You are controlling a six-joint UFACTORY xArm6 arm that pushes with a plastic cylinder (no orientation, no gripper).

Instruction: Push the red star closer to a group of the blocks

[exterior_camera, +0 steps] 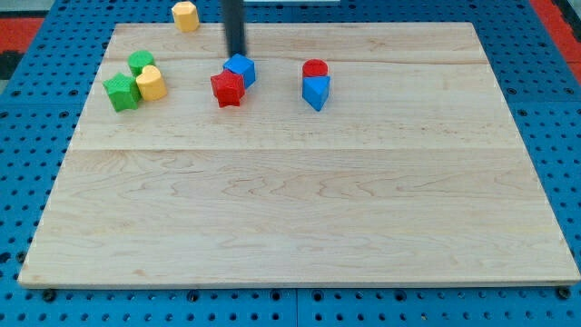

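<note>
The pale wooden board (300, 227) lies on a blue perforated table (27, 163), and its near half toward the view's bottom carries no blocks. Farther up, the red star-shaped block (227, 89) sits left of centre, touching the blue cube-like block (241, 69) at its upper right. My tip (236, 54), the lower end of the straight dark rod, stands just above that blue block, on its far side, so the blue block lies between the tip and the red star. The rod grasps nothing; whether the tip touches the blue block cannot be told.

To the view's right, a blue triangular block (316, 92) touches a red cylinder (315, 69). To the left, a green star-like block (121, 92), a yellow rounded block (151, 83) and a second green block (141, 62) cluster together. Farthest, a yellow hexagonal block (185, 15) sits at the board's top edge.
</note>
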